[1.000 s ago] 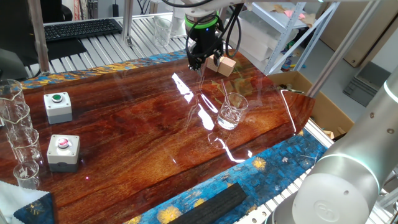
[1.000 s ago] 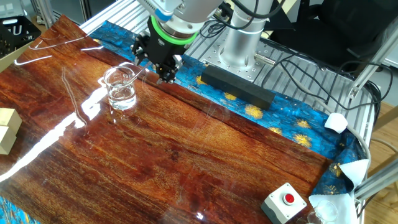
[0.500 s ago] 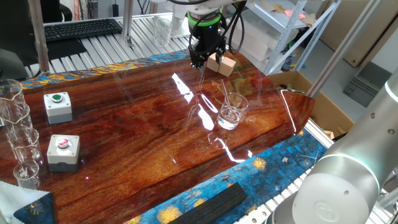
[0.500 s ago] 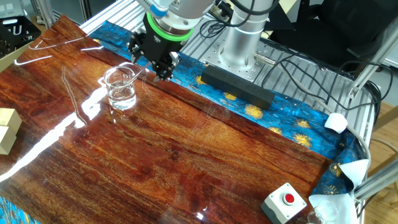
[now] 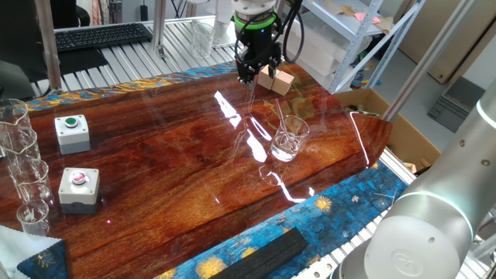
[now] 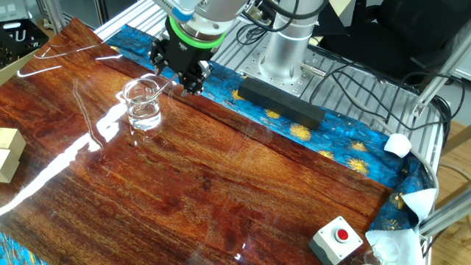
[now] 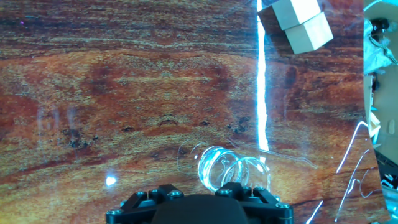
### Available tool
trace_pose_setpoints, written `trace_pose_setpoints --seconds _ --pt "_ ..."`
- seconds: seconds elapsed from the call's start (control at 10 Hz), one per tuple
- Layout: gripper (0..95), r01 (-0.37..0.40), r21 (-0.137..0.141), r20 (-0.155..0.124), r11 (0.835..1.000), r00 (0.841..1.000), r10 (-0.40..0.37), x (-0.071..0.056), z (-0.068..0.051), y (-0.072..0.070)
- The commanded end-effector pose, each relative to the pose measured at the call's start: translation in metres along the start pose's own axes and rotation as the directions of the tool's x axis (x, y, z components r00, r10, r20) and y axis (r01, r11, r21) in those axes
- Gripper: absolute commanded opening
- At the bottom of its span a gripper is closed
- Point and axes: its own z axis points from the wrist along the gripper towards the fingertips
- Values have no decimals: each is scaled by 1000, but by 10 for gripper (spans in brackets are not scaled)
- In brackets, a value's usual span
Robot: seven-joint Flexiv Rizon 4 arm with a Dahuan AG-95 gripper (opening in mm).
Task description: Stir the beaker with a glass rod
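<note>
Gripper at top centre of one fixed view, pointing down, jaw state unclear.
</note>
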Motion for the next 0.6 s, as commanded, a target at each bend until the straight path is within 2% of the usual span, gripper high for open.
trace_pose_setpoints --seconds 0.1,0.6 --pt "0 23 -15 8 1000 1000 -23 0 1 0" --pt "0 22 -14 9 1000 1000 -22 0 1 0"
